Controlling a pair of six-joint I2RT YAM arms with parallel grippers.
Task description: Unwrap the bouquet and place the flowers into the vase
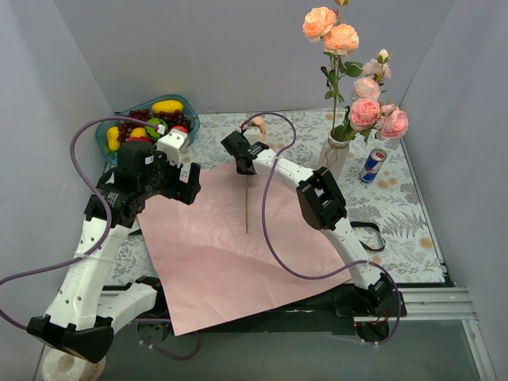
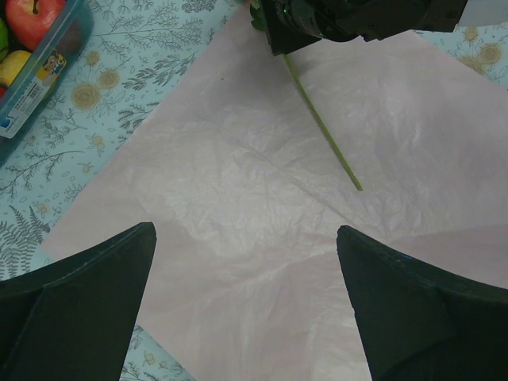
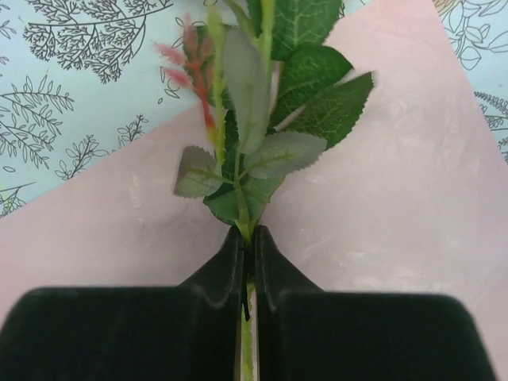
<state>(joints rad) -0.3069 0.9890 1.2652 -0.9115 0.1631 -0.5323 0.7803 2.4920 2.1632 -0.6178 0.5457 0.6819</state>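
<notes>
Pink and peach roses (image 1: 361,103) stand in the small white ceramic vase (image 1: 333,157). The right end effector (image 1: 246,167) holds a thin green stem (image 1: 247,208) over the lilac-pink wrapping paper sheet (image 1: 230,262).

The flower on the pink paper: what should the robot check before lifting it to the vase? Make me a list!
1. Right claw pinched on the stem: ok.
2. Left claw open, off the flower: ok.
3. Stem's lower end lying loose on the pink paper, nothing pinning it: ok.
4. Vase standing upright: ok.
5. Room in the vase's neck for one more stem: cannot tell.
6. Drink can well away from the vase: not ok, it stands close beside it.
</notes>
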